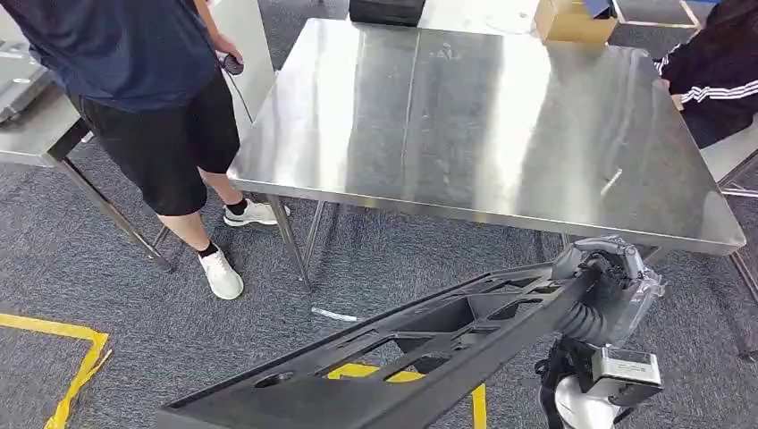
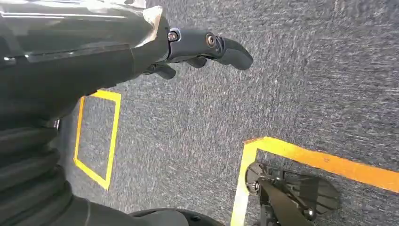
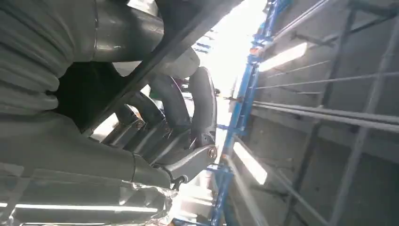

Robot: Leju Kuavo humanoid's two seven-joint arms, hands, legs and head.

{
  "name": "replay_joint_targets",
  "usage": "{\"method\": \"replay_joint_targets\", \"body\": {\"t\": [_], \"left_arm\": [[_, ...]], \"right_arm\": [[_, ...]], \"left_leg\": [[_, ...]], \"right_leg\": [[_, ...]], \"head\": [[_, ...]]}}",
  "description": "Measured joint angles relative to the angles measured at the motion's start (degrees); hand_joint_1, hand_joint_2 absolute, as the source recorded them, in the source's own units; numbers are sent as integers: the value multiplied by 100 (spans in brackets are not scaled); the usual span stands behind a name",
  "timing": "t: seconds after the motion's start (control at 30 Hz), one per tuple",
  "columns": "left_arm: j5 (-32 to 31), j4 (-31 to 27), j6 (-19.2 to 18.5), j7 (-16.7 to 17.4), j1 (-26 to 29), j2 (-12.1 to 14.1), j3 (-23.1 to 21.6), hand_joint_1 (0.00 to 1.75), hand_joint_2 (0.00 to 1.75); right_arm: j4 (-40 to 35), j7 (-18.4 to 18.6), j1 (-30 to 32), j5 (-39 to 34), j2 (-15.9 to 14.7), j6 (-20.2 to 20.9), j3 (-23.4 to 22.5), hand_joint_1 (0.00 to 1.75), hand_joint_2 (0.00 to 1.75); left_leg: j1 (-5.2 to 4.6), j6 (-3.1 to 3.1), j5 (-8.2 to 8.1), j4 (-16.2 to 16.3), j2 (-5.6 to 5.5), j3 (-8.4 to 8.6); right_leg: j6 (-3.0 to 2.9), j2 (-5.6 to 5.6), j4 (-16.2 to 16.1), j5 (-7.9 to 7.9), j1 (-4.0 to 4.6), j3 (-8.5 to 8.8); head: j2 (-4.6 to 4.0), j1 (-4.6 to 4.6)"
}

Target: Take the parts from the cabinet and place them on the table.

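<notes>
one long black part (image 1: 402,357) in the right hand's (image 1: 601,290) grip; left hand (image 2: 188,52) slack, empty

Right hand (image 3: 155,117) fills left half of frame, grey ribbed cover at upper left. Dark fingers (image 3: 202,103) curl around the edge of a black part (image 3: 188,35) running diagonally toward top centre. Blue frame (image 3: 244,99) and ceiling strip lights (image 3: 282,56) at right.

Person (image 1: 152,98) beside table; cardboard box (image 1: 575,20) beyond; yellow floor tape (image 1: 76,357).
</notes>
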Motion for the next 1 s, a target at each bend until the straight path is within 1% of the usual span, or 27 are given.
{"method": "replay_joint_targets", "body": {"t": [0.07,0.1,0.13,0.17,0.23,0.27,0.3,0.33,0.37,0.4,0.43,0.47,0.5,0.53,0.57,0.6,0.63,0.67,0.7,0.73,0.77,0.8,0.83,0.87,0.93,0.97,1.0], "left_arm": [[0,0,-2,7,3,-2,0,0,175],[0,0,-2,9,-5,0,0,0,175],[0,0,-2,11,-4,0,0,0,175],[-2,0,-2,9,-5,-2,0,0,175],[-2,0,-2,11,-2,-2,-2,0,175],[-2,0,-2,11,5,0,-2,0,175],[0,0,-2,13,14,-2,0,0,175],[0,0,-4,17,19,0,0,0,175],[0,0,-2,17,19,4,0,0,175],[4,0,-2,17,18,11,0,0,175],[7,0,-2,17,16,13,0,0,175],[9,0,-4,17,9,24,0,0,175],[13,0,-9,17,2,20,0,0,175],[15,0,-9,15,-1,20,0,0,175],[15,0,-9,18,3,22,0,0,175],[18,0,-9,17,12,24,0,0,175],[18,0,-9,17,17,20,0,0,175],[20,0,-9,18,12,22,0,0,175],[20,0,-9,17,3,22,0,0,175],[20,0,-11,17,0,20,0,0,175],[20,0,-11,17,1,15,0,0,175],[20,0,-11,17,7,13,0,0,175],[20,0,-11,15,18,13,0,0,175],[24,0,-11,11,31,13,0,0,175],[24,0,-22,0,32,13,0,0,175],[24,0,-31,-2,36,17,0,0,175],[24,0,-35,-2,32,30,2,0,175]], "right_arm": [[-4,2,35,2,-15,0,-9,175,175],[-15,4,40,2,-15,0,-13,175,175],[-28,7,52,9,-13,0,-13,175,175],[-39,7,48,9,-11,0,-17,175,175],[-42,7,55,9,-9,2,-17,175,175],[-42,7,58,9,-7,2,-17,175,175],[-39,7,69,7,-4,2,-17,175,175],[-42,7,79,7,-4,2,-17,175,175],[-42,9,88,9,-4,4,-18,175,175],[-42,9,88,9,-2,9,-17,175,175],[-42,11,87,9,-2,17,-17,175,175],[-42,11,87,11,0,20,-17,175,175],[-44,22,80,11,-2,26,-17,175,175],[-46,26,85,13,0,31,-17,175,175],[-44,28,98,13,0,37,-17,175,175],[-48,28,100,13,0,37,-17,175,175],[-50,33,102,15,-4,37,-18,175,175],[-55,33,95,15,-4,37,-15,175,175],[-59,35,70,13,-4,35,-15,175,175],[-59,33,75,15,-2,37,-11,175,175],[-59,35,107,15,-7,37,-11,175,175],[-59,35,126,15,-11,35,-11,175,175],[-57,37,128,15,-11,35,-11,175,175],[-57,42,129,15,-15,35,-11,175,175],[-57,42,148,17,-15,39,-11,175,175],[-52,42,156,20,-15,42,-11,175,175],[-39,50,155,26,-9,46,-9,175,175]], "left_leg": [[18,-44,-4,-48,12,36],[20,-87,-39,-49,25,61],[46,-119,-75,30,18,25],[46,-129,-201,293,14,-80],[52,-158,-577,1241,2,-598],[53,-170,-676,1641,-1,-868],[53,-170,-643,1799,-1,-1022],[54,-158,-470,1685,0,-1039],[53,-139,-201,1357,-2,-929],[50,-105,144,808,-3,-697],[45,-63,401,312,-7,-479],[14,-34,282,150,-17,-365],[-2,-27,247,61,-16,-288],[-26,1,231,43,-14,-286],[-30,51,231,-1,-16,-291],[-32,86,225,-18,-16,-230],[23,114,242,-87,-21,-134],[19,130,234,-121,-22,-72],[21,152,219,-126,-15,-54],[21,162,195,-126,-14,-43],[21,165,163,-126,-14,-27],[22,163,125,-126,-16,1],[27,151,87,-126,-20,47],[38,131,39,-126,-23,109],[64,67,-67,-126,-35,252],[53,13,-123,-126,-31,246],[46,-30,-170,-115,-34,332]], "right_leg": [[-70,13,1,-21,35,0],[-131,26,-30,-15,-14,41],[-171,38,-47,-20,-64,94],[-242,38,-47,-64,-60,142],[-321,36,-47,-119,-40,204],[-349,39,-47,-141,-23,227],[-354,47,-47,-173,-15,253],[-348,66,-47,-206,-6,294],[-336,87,-47,-243,-5,348],[-321,101,-47,-288,-4,419],[-301,108,-48,-333,-3,474],[-267,109,-53,-380,30,457],[-228,119,-45,-416,57,446],[-194,117,-100,-413,40,454],[-124,115,-21,-356,42,533],[-96,115,-62,-359,48,580],[-70,95,-2,-416,48,507],[-43,75,199,-452,41,428],[-76,76,553,-533,39,211],[-102,75,975,-653,29,-71],[-108,75,1387,-791,12,-379],[-85,75,1594,-847,-5,-588],[-16,72,1538,-776,-32,-658],[74,66,1236,-577,-63,-604],[262,34,242,27,-129,-265],[260,-29,17,204,-144,-190],[76,-78,-6,-31,-94,-211]], "head": [[0,2],[0,5],[0,-4],[0,-44],[0,-52],[0,-59],[0,-57],[0,-59],[0,-61],[0,-59],[0,-68],[0,-52],[0,-57],[0,-52],[0,-63],[0,-57],[0,-63],[-2,-35],[0,-11],[0,-15],[0,-11],[0,-11],[0,-11],[0,-11],[0,-9],[0,0],[0,13]]}}
